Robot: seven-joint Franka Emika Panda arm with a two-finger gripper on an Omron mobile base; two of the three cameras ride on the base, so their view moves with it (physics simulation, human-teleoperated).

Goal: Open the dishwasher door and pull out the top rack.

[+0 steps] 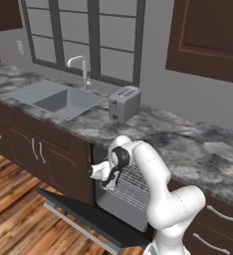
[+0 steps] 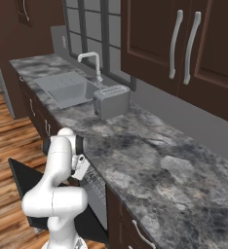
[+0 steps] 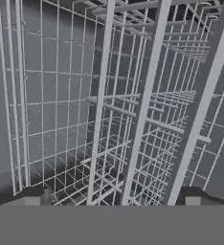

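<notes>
The dishwasher door (image 1: 83,211) is a black panel that lies open and nearly flat in front of the cabinet, and in the right base view the dishwasher door (image 2: 22,181) shows behind the arm. The top rack (image 1: 134,188), a silver-white wire basket, is still inside the opening. My gripper (image 1: 107,182) hangs at the rack's front left part. In the hand view the gripper (image 3: 114,196) is open, its fingertips (image 3: 31,197) spread wide, with the top rack (image 3: 142,110) wires close in front and running between them. Nothing is clamped.
A grey toaster (image 1: 124,102) stands on the marble counter (image 1: 188,144) above the dishwasher. A sink (image 1: 58,99) with a faucet (image 1: 81,67) lies to the left. Brown cabinet doors (image 1: 36,152) flank the opening. Wooden floor (image 1: 14,219) lies in front.
</notes>
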